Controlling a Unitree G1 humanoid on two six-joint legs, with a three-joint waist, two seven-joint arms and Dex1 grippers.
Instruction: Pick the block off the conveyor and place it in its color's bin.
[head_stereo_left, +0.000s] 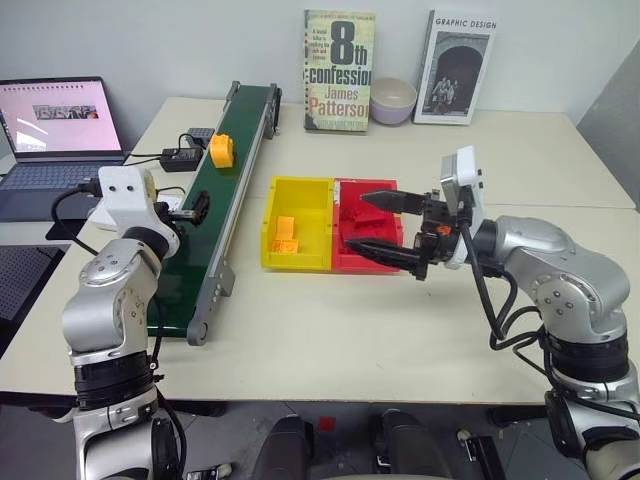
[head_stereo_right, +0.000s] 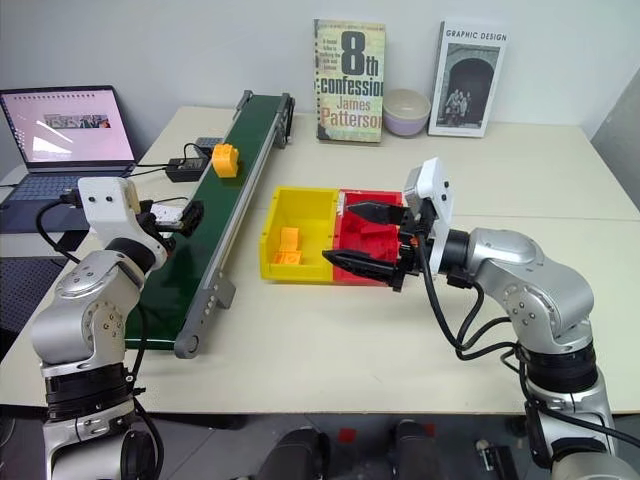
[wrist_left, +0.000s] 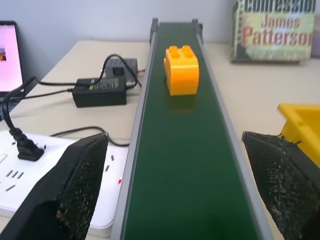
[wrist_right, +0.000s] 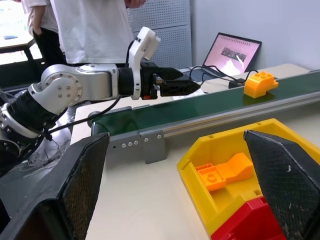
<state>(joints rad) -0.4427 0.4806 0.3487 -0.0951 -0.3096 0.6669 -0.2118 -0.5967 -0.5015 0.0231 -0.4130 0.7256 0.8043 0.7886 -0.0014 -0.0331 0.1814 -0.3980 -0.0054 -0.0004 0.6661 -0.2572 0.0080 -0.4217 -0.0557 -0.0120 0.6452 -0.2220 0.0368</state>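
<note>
The yellow-orange block (head_stereo_left: 221, 150) sits on the dark-green conveyor (head_stereo_left: 232, 215), toward its far end. My left gripper (head_stereo_left: 196, 207) hovers over the belt's middle stretch, pointing along it at the block (wrist_left: 181, 69). It is open, and the block is well beyond its fingers (wrist_left: 80, 185). The yellow bin (head_stereo_left: 298, 190) stands right of the conveyor, with small orange pieces (head_stereo_left: 285, 235) inside. Level and pointing left, my right gripper (head_stereo_left: 386, 228) hangs open and empty over the red bin (head_stereo_left: 352, 188) joined to the yellow bin.
A laptop (head_stereo_left: 55, 125), a white power strip (wrist_left: 30, 170) and a black adapter (head_stereo_left: 182, 158) lie left of the conveyor. Two books (head_stereo_left: 338, 70) and a bowl (head_stereo_left: 392, 100) stand at the back wall. A person in a white shirt (wrist_right: 95, 30) stands to the left of the table.
</note>
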